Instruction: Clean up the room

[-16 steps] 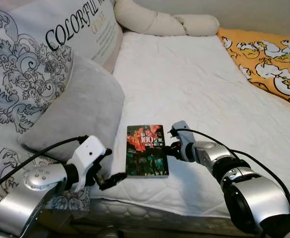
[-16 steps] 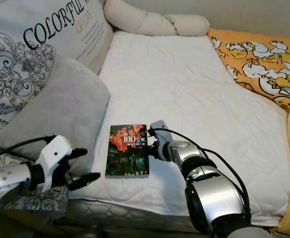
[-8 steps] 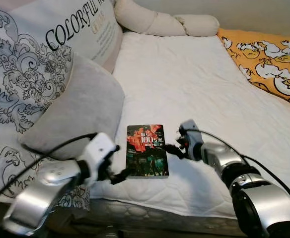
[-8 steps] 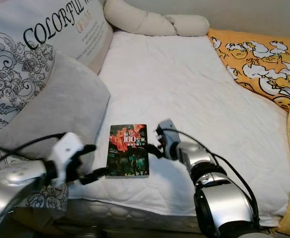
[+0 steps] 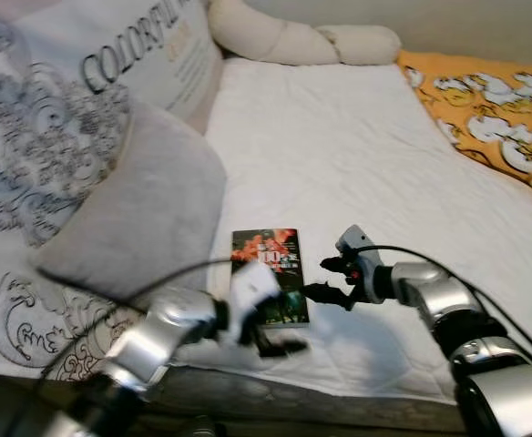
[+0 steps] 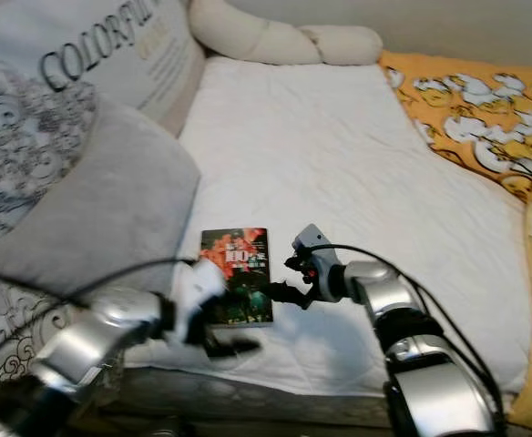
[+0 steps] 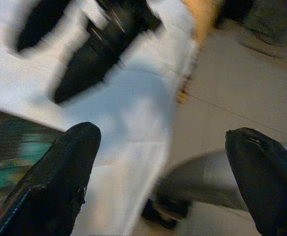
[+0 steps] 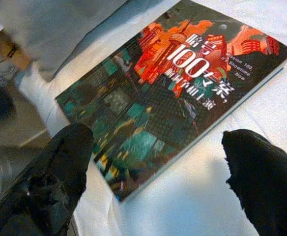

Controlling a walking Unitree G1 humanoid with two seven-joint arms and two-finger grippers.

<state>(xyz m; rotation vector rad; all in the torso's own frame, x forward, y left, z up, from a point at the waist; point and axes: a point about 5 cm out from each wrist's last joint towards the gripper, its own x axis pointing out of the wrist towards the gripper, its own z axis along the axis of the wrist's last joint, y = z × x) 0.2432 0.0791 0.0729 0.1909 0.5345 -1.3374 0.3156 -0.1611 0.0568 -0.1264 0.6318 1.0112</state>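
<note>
Right wrist view | book point(image 8: 173, 93) flat on bed, ahead of right tool point(image 8: 153, 172) | fingers apart

My right gripper point(image 8: 153, 187), fingers wide apart, over book point(image 8: 173, 93) lying flat near bed point(image 8: 222, 196) edge, by grey pillow point(image 8: 60, 29).

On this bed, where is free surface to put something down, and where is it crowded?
The white mattress is bare from above the book up to the cream bolster, between the grey pillow and the orange blanket. The near edge is crowded: the left tool and the right tool, both open, flank the book.
</note>
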